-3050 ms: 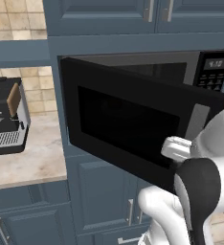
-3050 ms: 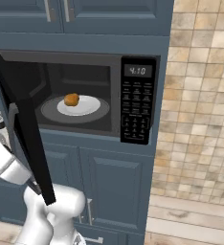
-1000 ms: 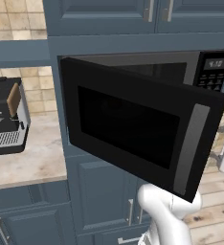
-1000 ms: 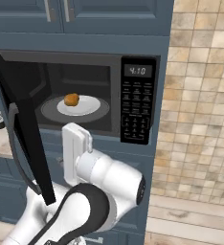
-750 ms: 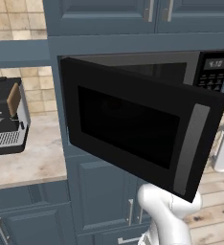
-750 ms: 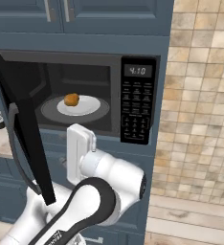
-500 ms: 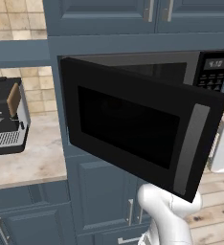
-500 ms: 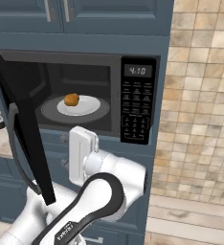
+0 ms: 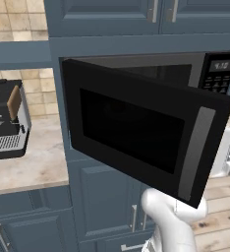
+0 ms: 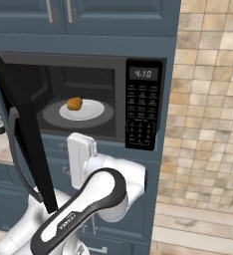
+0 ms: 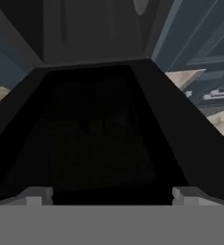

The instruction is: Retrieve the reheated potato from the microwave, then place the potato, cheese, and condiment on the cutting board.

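The microwave (image 10: 143,107) stands with its black door (image 9: 136,130) swung wide open to the left. Inside, the golden-brown potato (image 10: 74,103) sits on a white plate (image 10: 93,110) on the glass turntable. My arm (image 10: 96,199) bends up in front of the cabinet, its white hand just below the oven opening and under the plate. In the hand view my gripper (image 11: 111,196) is open, the fingertips (image 11: 37,196) far apart with nothing between them, facing a dark surface. The cheese, the condiment and the cutting board are out of view.
A silver-and-black coffee machine (image 9: 6,120) stands on the beige counter (image 9: 28,165) left of the microwave. Blue cabinets (image 9: 107,202) run above and below. A tiled wall (image 10: 208,124) lies right of the keypad. The open door juts out in front of the microwave's cabinet, right of the counter.
The elbow has swung up and to the right behind the hand, while the hand has barely shifted. The gripper stays open. The door and the potato have not moved.
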You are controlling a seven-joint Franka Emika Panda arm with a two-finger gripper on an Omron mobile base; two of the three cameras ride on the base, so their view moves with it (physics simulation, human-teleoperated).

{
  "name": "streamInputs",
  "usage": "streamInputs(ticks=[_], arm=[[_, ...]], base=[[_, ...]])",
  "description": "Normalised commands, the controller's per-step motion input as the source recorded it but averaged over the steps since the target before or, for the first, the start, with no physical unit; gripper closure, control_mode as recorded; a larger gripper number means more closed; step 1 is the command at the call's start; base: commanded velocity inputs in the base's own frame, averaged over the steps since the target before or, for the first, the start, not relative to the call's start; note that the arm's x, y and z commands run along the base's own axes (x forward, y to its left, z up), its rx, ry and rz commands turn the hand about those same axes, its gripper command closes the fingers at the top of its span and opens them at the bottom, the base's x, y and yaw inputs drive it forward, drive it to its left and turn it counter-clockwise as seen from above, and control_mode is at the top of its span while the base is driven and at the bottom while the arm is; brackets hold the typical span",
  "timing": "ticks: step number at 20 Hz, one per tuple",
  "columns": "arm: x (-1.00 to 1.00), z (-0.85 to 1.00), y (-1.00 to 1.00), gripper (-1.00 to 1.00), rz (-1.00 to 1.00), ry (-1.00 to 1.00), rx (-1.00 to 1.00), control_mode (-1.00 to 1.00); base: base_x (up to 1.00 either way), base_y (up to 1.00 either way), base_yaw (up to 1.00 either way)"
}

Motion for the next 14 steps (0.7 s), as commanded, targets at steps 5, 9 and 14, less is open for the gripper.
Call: streamInputs(ticks=[5,9,14], arm=[[-0.21,-0.13,0.32,-1.00,0.00,-0.14,-0.09,-1.00],[-0.37,-0.01,0.35,-1.00,0.00,-0.06,-0.05,-1.00],[-0.48,0.00,0.31,-1.00,0.00,-0.03,-0.04,-1.00]], base=[[0.00,0.00,0.00],[0.00,0.00,0.00],[0.00,0.00,0.00]])
